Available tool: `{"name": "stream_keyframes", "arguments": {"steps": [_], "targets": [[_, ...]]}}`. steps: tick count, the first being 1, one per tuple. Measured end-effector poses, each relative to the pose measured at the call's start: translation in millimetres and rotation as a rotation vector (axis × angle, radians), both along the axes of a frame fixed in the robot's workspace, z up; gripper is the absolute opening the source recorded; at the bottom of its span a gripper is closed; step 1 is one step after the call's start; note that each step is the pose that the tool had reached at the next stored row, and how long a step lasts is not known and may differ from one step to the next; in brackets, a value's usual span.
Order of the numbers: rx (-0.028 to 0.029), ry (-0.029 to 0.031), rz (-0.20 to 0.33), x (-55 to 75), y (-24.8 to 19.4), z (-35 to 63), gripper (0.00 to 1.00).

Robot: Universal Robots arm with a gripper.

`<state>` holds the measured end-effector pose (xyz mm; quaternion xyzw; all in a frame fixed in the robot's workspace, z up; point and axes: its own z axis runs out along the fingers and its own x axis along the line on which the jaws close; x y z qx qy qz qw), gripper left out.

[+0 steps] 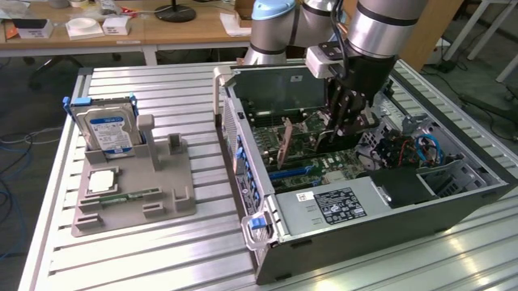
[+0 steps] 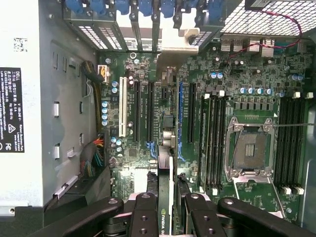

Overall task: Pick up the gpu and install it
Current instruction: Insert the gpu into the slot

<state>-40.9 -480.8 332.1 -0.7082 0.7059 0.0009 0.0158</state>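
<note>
My gripper (image 1: 340,130) reaches down into the open computer case (image 1: 267,200) and is shut on the gpu (image 1: 324,142), which it holds upright on its edge above the motherboard (image 1: 319,163). In the wrist view the gpu (image 2: 164,187) runs edge-on between my black fingers (image 2: 143,215), with a green logo near the grip. The gripper (image 2: 167,212) hangs over the motherboard's expansion slots (image 2: 148,111), and the card lines up roughly between the black slots and the blue slot (image 2: 180,121). Whether the card's lower edge touches a slot is hidden.
Left of the case, a grey holder (image 1: 174,203) carries a silver hard drive (image 1: 109,130) with a blue label, a chip and a green memory stick (image 1: 130,197). Inside the case are the power supply (image 1: 340,206), the bare processor socket (image 2: 249,150), memory slots (image 2: 215,138) and cables (image 1: 413,148).
</note>
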Motion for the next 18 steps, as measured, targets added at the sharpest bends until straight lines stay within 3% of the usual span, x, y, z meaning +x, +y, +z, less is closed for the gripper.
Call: {"name": "stream_keyframes", "arguments": {"steps": [11,15,18], "targets": [[-0.0001,0.0000,0.000,-5.6,1.8,-10.7,0.26],[-0.0022,0.0001,0.001,-6.6,7.5,-17.5,0.26],[-0.0022,0.0001,-0.004,-8.0,9.3,-22.1,0.26]]}}
